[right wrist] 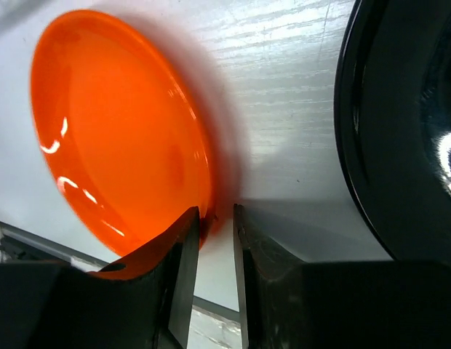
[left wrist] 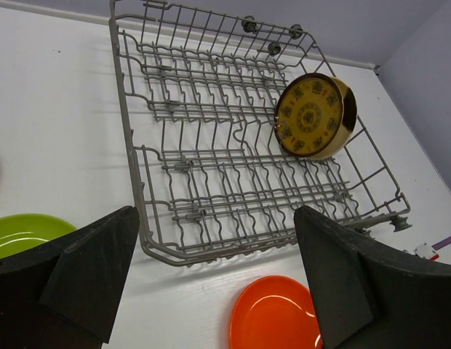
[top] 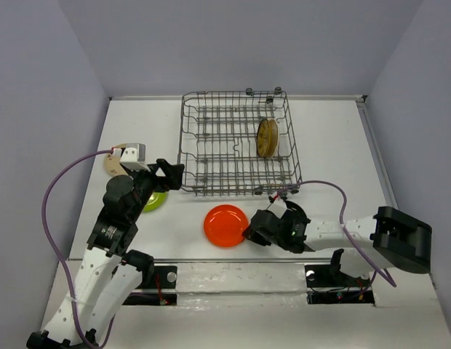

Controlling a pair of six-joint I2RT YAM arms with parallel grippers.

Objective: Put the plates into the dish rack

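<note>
Progress tally: one plate racked, four seen waiting. Dish rack [top: 211,142], upper centre of the top view, holds the brown-and-yellow plate [top: 267,137] on edge at its right side. Unloaded on the table [top: 342,145]: orange plate [top: 224,225], lower centre; black plate [right wrist: 407,131], just right of it; lime plate [top: 157,201] and cream plate [top: 115,163], left. Right gripper [right wrist: 216,211]: jaws narrowly apart at the orange plate's rim; whether they pinch it, cannot tell. Left gripper [left wrist: 214,218]: spread wide, empty, near the rack's lower-left corner
</note>
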